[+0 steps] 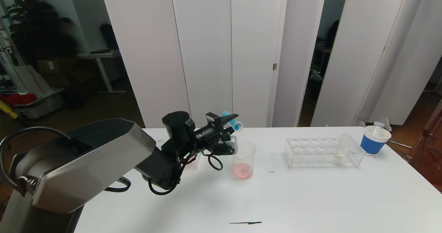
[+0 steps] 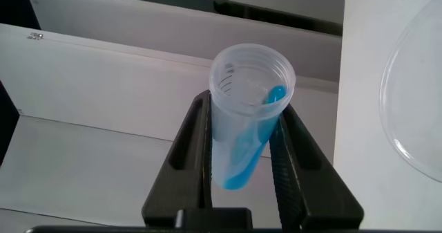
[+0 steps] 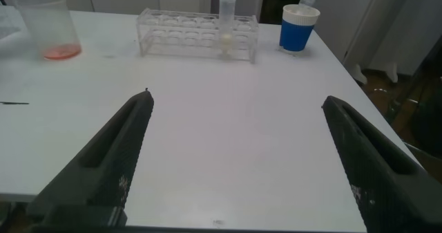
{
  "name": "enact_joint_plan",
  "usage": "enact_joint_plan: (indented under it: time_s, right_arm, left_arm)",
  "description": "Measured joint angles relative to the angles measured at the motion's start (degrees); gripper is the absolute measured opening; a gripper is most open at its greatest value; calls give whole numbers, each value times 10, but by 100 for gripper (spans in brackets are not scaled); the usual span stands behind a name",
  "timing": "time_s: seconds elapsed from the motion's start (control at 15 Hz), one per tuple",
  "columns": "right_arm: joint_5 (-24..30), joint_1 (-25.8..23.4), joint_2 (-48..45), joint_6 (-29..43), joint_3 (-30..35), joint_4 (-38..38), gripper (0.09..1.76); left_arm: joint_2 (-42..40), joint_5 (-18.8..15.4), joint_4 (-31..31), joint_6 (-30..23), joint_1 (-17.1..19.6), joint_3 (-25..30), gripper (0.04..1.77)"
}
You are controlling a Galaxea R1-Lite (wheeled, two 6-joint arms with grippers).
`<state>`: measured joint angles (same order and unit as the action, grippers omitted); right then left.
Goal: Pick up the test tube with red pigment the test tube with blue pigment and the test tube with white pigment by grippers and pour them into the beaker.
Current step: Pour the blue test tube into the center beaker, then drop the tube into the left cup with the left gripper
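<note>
- Here, the left end effector is clamped shut on the test tube with blue pigment, holding it tilted in the air just above the rim of the beaker, mouth end toward the beaker.
- The tube is small, clear and threaded at its open mouth; in the left wrist view bright cyan-blue liquid sits at its lower end and runs in a streak along one inner wall up toward the lip, with the two black fingers pressed to either side of it.
- The beaker is clear glass with a pouring lip and stands on the white tabletop; a shallow pink-red layer covers its bottom.
- The test tube with white pigment stands upright in a clear rack on the robot's right of the beaker, cream-white liquid in its lower end.
- A blue-banded white paper cup stands just beyond the rack's far right end.
- No brand or legible writing shows; faint moulded marks inside the held tube cannot be read.
- The right end effector shows only in the right wrist view: fingers spread wide, holding nothing, low over the near edge of the tabletop, well apart from the rack, cup and beaker.
- Only the left wrist view looks down into the held tube's open mouth.
</note>
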<state>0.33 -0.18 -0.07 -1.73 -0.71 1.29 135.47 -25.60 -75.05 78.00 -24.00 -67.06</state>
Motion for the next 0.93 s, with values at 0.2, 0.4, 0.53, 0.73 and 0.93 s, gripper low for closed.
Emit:
enact_joint_plan:
  time_s: [0.2, 0.4, 0.53, 0.73, 0.93]
  right_arm:
    - [0, 0, 0, 0, 0, 0, 175]
    - [0, 0, 0, 0, 0, 0, 175]
    - [0, 0, 0, 0, 0, 0, 175]
    - [0, 0, 0, 0, 0, 0, 175]
    - [0, 0, 0, 0, 0, 0, 175]
  left_arm:
    - [2, -1, -11, 17, 0, 0, 57]
    - [5, -1, -19, 28, 0, 1, 57]
    - [6, -1, -20, 29, -1, 1, 57]
    - [8, -1, -18, 33, -4, -4, 57]
    - [14, 0, -17, 34, -10, -15, 57]
